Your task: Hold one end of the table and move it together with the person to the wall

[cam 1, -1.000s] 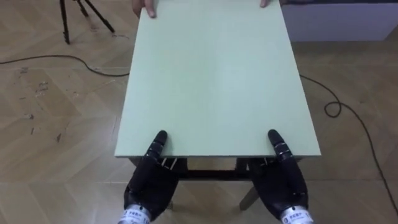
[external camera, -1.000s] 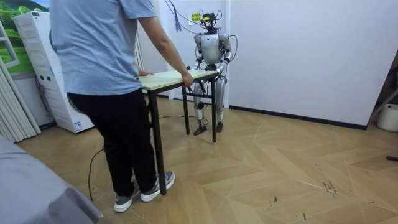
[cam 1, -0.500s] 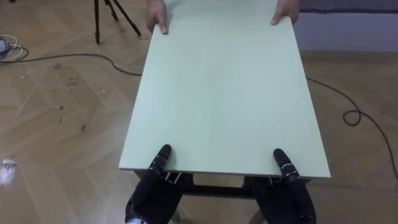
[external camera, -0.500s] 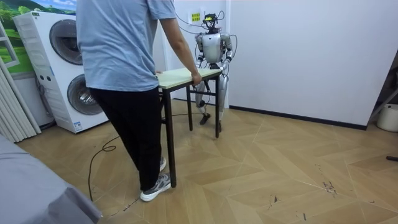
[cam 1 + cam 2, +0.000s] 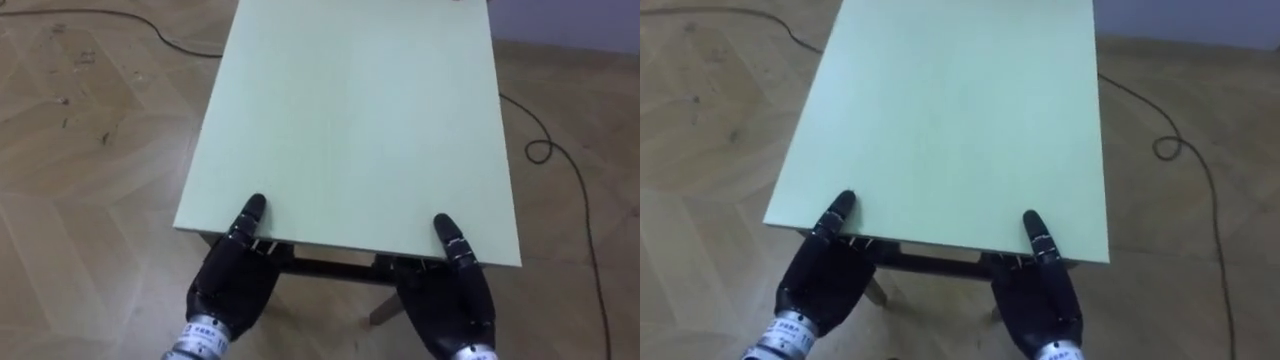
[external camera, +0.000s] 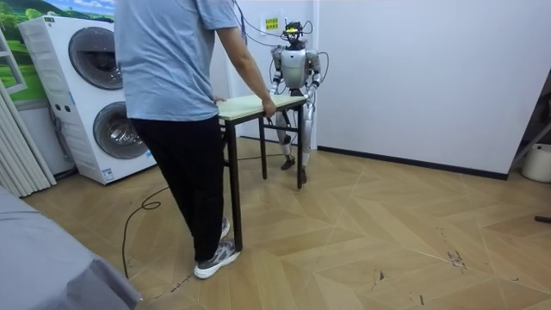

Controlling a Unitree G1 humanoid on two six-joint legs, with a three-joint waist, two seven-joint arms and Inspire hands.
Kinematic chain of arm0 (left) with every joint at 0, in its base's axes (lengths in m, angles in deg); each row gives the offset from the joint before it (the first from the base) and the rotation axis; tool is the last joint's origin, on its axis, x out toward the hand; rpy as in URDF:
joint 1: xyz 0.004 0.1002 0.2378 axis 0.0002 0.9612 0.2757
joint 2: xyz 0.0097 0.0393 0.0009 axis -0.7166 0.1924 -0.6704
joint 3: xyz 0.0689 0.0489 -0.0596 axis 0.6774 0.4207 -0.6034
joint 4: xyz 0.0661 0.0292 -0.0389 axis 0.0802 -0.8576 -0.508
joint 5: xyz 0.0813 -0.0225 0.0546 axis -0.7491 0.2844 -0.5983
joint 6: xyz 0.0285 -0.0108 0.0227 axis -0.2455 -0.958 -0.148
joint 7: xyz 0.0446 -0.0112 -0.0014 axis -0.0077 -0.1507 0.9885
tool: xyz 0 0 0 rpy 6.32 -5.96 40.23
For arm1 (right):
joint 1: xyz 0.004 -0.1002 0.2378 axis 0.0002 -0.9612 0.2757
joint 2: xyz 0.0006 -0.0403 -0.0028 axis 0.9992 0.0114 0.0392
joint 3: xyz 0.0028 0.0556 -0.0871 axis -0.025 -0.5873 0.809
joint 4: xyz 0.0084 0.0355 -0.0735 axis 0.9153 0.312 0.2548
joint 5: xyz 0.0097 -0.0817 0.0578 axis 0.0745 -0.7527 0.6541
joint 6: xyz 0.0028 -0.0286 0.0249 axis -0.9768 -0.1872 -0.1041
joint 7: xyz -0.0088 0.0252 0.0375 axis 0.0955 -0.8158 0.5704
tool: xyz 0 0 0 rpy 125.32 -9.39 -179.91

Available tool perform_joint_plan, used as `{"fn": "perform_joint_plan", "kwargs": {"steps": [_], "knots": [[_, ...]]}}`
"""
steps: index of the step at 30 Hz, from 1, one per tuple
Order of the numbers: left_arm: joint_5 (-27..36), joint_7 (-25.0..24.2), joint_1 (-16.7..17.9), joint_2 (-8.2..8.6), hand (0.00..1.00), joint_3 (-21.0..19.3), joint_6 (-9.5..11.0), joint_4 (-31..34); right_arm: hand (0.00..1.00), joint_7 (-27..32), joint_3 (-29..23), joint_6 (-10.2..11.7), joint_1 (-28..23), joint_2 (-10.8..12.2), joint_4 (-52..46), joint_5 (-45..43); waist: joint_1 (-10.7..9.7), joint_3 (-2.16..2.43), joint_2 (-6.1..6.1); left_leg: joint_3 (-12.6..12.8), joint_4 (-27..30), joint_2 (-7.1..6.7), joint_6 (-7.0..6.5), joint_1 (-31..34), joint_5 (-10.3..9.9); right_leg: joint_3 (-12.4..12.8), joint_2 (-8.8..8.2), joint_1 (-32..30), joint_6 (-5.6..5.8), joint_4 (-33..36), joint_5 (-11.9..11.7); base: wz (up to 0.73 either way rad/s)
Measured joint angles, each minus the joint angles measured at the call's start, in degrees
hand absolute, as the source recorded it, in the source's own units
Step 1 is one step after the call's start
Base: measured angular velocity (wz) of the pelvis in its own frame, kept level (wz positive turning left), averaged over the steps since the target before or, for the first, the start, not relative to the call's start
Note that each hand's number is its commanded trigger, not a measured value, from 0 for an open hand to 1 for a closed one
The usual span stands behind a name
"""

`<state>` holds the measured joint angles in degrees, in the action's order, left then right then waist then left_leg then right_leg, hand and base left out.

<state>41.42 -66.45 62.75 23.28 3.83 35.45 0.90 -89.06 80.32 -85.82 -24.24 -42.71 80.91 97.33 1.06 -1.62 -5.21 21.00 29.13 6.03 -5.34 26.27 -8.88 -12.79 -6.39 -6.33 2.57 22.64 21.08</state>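
The table (image 5: pixel 350 120) is held at its near short edge by both of the robot's hands, while its far short edge is gripped by a person (image 6: pixel 172 103) whose hand (image 6: pixel 269 108) is closed over the corner. The load is thus shared between 2 carriers facing each other along the table's length.

The left hand (image 5: pixel 232 285) is set at the near left corner and the right hand (image 5: pixel 445 300) at the near right corner. Each thumb is laid flat on the pale green top and the rest of the hand is tucked beneath the edge, so the board is pinched from above and below. How tightly the hidden parts are curled underneath cannot be told. The wide spacing is judged to be chosen so that the top is kept level and twisting is resisted.

Nothing is carried on the table. In the room view, it cannot be told whether its dark legs are clear of the wooden floor (image 6: pixel 387 232).

A dark cable (image 5: pixel 545 150) is seen lying on the floor just right of the table, and could be caught by a leg or a foot.

As for containers, 2 stacked washing machines (image 6: pixel 90 103) stand at the room view's left with round doors shut. A white pail (image 6: pixel 538 162) sits at the far right. The contents of these cannot be seen.
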Motion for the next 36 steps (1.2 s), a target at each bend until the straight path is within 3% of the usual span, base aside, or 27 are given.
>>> {"fn": "perform_joint_plan", "kwargs": {"steps": [4, 5, 6, 7, 8, 9, 10, 12, 15, 18, 19, 20, 21, 22, 23, 25, 28, 31, 36], "knots": [[-0.01, -0.94, 2.05, -0.25, 1.0, 0.89, 0.1, -0.14, 1.0, -1.23, -0.02, 0.14, -1.41, -0.26, 1.02, -0.12, 0.84, -0.03, 1.1, -0.72, -4.47, 0.46, 0.96, -1.72, 4.49, 0.0, 2.17, -0.55, -1.89, -0.65, -2.14, -0.06], [-0.12, -0.94, 1.92, -0.3, 1.0, 0.89, 0.03, -0.56, 1.0, -1.23, 0.02, 0.17, -1.49, -0.27, 1.15, -0.18, 1.4, -0.11, 1.56, -1.19, -7.66, 0.41, 1.66, -2.67, 7.08, -0.12, 2.97, -0.59, -2.73, -1.76, -3.42, 0.0], [-0.31, -0.94, 1.6, -0.26, 1.0, 1.3, -0.14, -0.77, 1.0, -1.27, 0.17, 0.69, -1.49, -0.26, 1.19, -0.23, 1.86, -0.08, 2.07, -2.1, -11.65, 0.15, 3.42, -3.48, 10.32, -0.35, 3.77, -0.93, -3.68, -3.24, -4.95, -0.16], [-0.32, -1.0, 1.47, 0.12, 1.0, 1.16, -0.12, -0.83, 1.0, -1.58, 0.11, 1.11, -1.38, -0.41, 1.17, -0.2, 2.85, -0.14, 2.38, -3.92, -12.06, 0.44, 5.93, -3.46, 11.56, -0.93, 3.67, -1.94, -4.91, -3.99, -6.29, -0.28], [-0.31, -1.05, 1.63, 0.34, 1.0, 1.04, -0.08, -0.93, 1.0, -1.6, 0.11, 1.25, -1.3, -0.54, 1.22, -0.24, 3.46, -0.19, 2.6, -4.9, -9.49, 0.73, 6.18, -3.03, 10.42, -1.18, 3.75, -2.27, -5.25, -3.95, -6.64, -0.5], [-0.27, -1.08, 2.3, 0.7, 1.0, 1.14, -0.09, -1.1, 1.0, -1.6, 0.26, 1.39, -1.34, -0.96, 1.33, -0.45, 4.23, -0.14, 3.35, -5.9, -2.41, 1.43, 5.92, -2.87, 6.19, -2.37, 3.84, -2.25, -5.76, -4.05, -7.25, -0.36], [-0.19, -1.09, 2.82, 0.97, 1.0, 1.09, -0.09, -1.1, 1.0, -1.6, 0.31, 1.39, -1.34, -1.06, 1.35, -0.68, 4.19, -0.02, 3.94, -6.3, 0.99, 1.75, 6.04, -2.9, 4.08, -3.13, 3.99, -2.23, -5.96, -4.03, -7.49, -0.21], [0.15, -1.15, 3.88, 1.55, 1.0, 1.04, -0.22, -1.11, 1.0, -1.65, 0.22, 1.3, -1.34, -1.54, 1.32, -1.54, 3.21, -0.15, 5.82, -7.35, 11.06, 3.28, 6.57, -4.0, -2.01, -5.64, 4.6, -2.6, -6.82, -3.59, -8.17, 0.12], [0.24, -1.42, 4.64, 1.98, 1.0, 1.1, -0.44, -1.09, 1.0, -1.55, -0.25, 1.08, -1.69, -1.98, 0.73, -2.53, 0.91, -0.35, 7.51, -10.16, 18.67, 3.89, 7.62, -8.91, -6.82, -9.27, 4.81, -3.61, -7.23, -2.83, -8.62, 0.34], [0.2, -1.43, 4.06, 2.23, 1.0, 1.1, -0.61, -1.06, 1.0, -1.48, -0.63, 1.1, -1.59, -2.09, 0.19, -2.69, 0.35, -0.4, 8.61, -10.83, 15.62, 5.37, 9.27, -17.18, -10.77, -10.61, 4.6, -7.05, -7.36, 0.95, -8.74, 0.22], [0.18, -1.4, 3.91, 2.33, 1.0, 1.08, -0.64, -1.07, 1.0, -1.43, -0.82, 1.06, -1.48, -2.07, 0.2, -2.72, 0.03, -0.5, 8.78, -11.4, 13.38, 4.88, 9.64, -18.0, -12.01, -10.86, 4.27, -7.81, -7.36, 2.05, -8.74, 0.13], [0.18, -1.24, 3.89, 2.32, 1.0, 1.08, -0.68, -1.11, 1.0, -1.06, -0.92, 0.91, -1.22, -2.06, 0.24, -2.94, -0.69, -0.56, 8.85, -12.24, 8.22, 3.14, 9.6, -19.15, -12.83, -10.54, 3.49, -8.83, -7.18, 3.71, -9.06, 0.32], [0.37, -1.13, 3.83, 2.34, 1.0, 1.41, -0.56, -1.1, 1.0, -1.02, -0.95, 0.91, -1.2, -2.41, -0.2, -2.78, -1.41, -0.44, 9.06, -14.26, 2.68, 1.05, 9.57, -20.48, -12.8, -9.02, 3.36, -10.25, -7.63, 3.83, -10.11, 0.36], [0.47, -1.14, 3.6, 2.43, 1.0, 1.6, -0.35, -1.1, 1.0, -1.02, -0.97, 1.04, -1.23, -2.64, -0.61, -2.73, -1.69, -0.4, 9.35, -15.03, -0.36, 0.31, 9.57, -21.09, -12.8, -7.37, 3.53, -10.89, -7.9, 3.08, -10.77, 0.4], [0.49, -1.19, 3.04, 2.48, 1.0, 1.8, 0.15, -1.09, 1.0, -1.06, -1.12, 1.24, -1.01, -2.59, -0.98, -2.81, -2.15, -0.24, 9.62, -15.8, -4.09, -0.93, 9.46, -21.54, -12.84, -6.24, 3.37, -12.12, -6.08, 1.54, -12.28, 0.11], [0.47, -1.14, 2.56, 2.5, 1.0, 1.48, 0.85, -1.17, 1.0, -1.06, -0.92, 1.26, -0.31, -2.23, -0.9, -3.14, -1.67, -0.3, 9.68, -15.97, -5.93, -0.81, 8.54, -20.67, -12.97, -6.4, 2.77, -13.81, -6.05, 1.35, -13.75, 0.0], [0.57, -0.81, 2.51, 2.63, 1.0, 1.68, 1.07, -2.24, 1.0, -1.06, -1.07, 1.24, -0.45, -1.96, -0.48, -3.77, -1.31, -0.26, 9.36, -15.64, -9.67, -2.71, 5.73, -21.56, -11.36, -6.37, 2.2, -14.56, -5.96, 0.65, -15.23, 0.02], [0.9, -0.33, 2.49, 2.58, 1.0, 1.68, 1.33, -2.95, 1.0, -1.81, -1.58, 0.67, 0.71, -1.59, 1.46, -4.65, -0.88, -0.32, 9.22, -15.04, -9.69, -2.82, 5.37, -20.99, -11.0, -6.39, 2.14, -14.72, -6.39, -1.22, -17.52, -0.14], [1.16, -0.33, 3.48, 2.42, 1.0, 1.92, 1.57, -4.29, 1.0, -1.82, -2.22, -0.63, -0.25, -0.56, 2.52, -5.79, -1.17, -0.24, 7.31, -14.87, -8.4, -4.38, 4.76, -20.44, -10.25, -5.88, 0.78, -14.02, -6.32, -1.31, -19.12, 0.02]]}}
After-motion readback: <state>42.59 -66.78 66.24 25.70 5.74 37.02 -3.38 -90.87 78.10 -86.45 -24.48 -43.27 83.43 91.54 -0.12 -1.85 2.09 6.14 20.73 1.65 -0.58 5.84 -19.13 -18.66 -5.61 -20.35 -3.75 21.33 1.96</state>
